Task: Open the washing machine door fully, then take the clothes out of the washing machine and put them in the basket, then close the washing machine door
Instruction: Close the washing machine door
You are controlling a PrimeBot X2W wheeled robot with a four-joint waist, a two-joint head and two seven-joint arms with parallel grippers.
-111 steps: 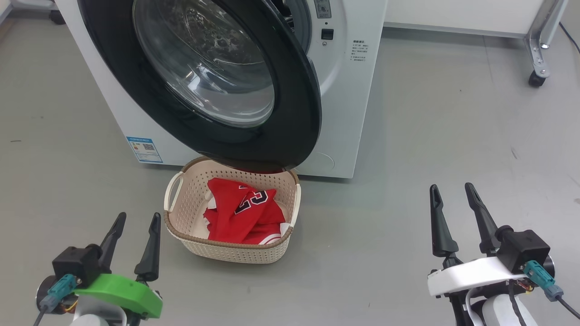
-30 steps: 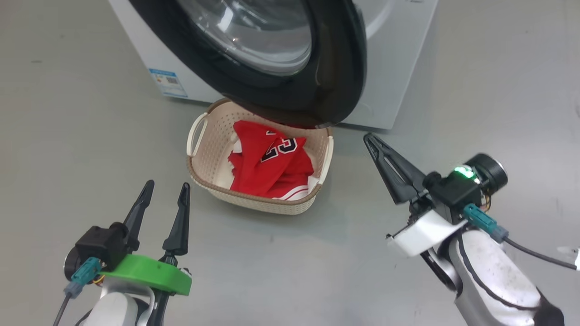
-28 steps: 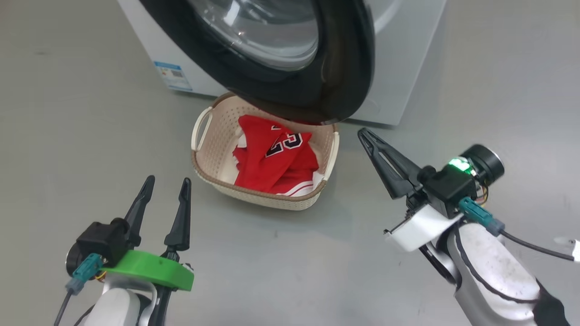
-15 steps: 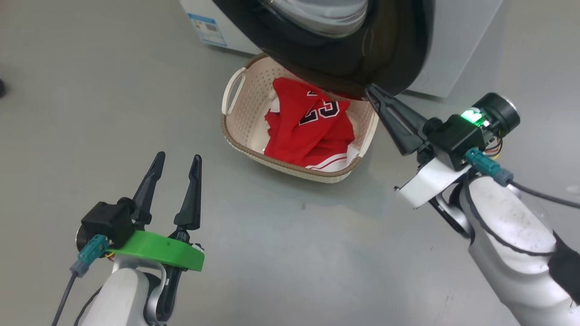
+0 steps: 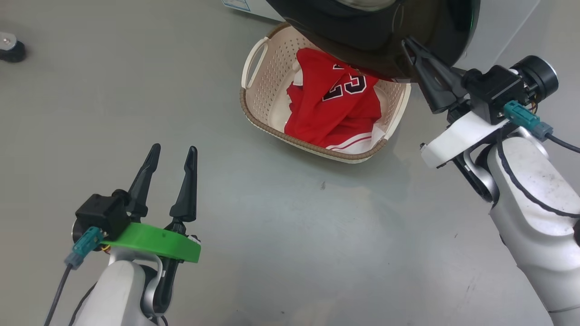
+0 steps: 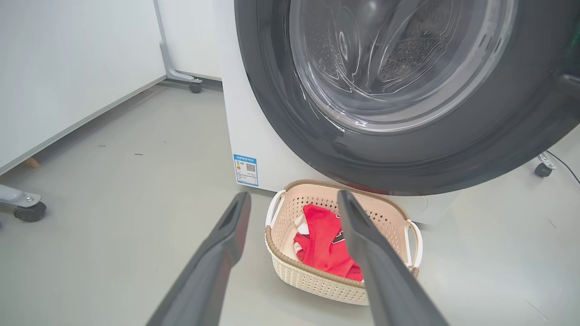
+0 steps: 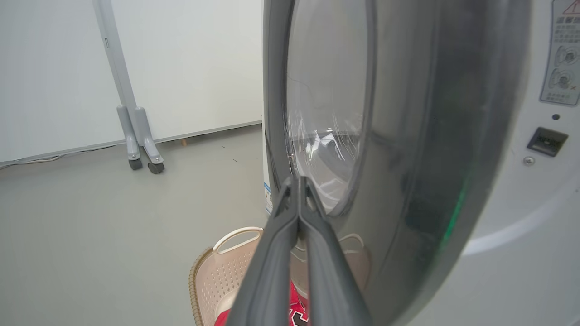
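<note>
The washing machine door (image 5: 376, 40) hangs open above the basket (image 5: 312, 147), its black rim (image 6: 408, 154) ringing the bulging glass (image 6: 398, 59). Red clothes (image 5: 335, 102) with a dark numeral lie in the basket (image 6: 312, 280). My right gripper (image 5: 404, 40) is shut with nothing between its fingers; its tips sit against the door's lower right rim, and I cannot tell if they touch. In the right wrist view the shut fingertips (image 7: 297, 182) stand before the door's glass (image 7: 326, 127). My left gripper (image 5: 174, 148) is open and empty, high above the floor, well short of the basket.
The white washing machine (image 6: 253, 136) stands behind the door, its latch (image 7: 546, 140) on the front panel. A caster (image 5: 11, 47) sits at the far left, a wheeled stand (image 7: 145, 158) by a white wall, another caster (image 6: 29, 210) on the grey floor.
The head camera has tilted and turned. My right gripper went from open to shut, then swung across to the door's rim. The left gripper stays open.
</note>
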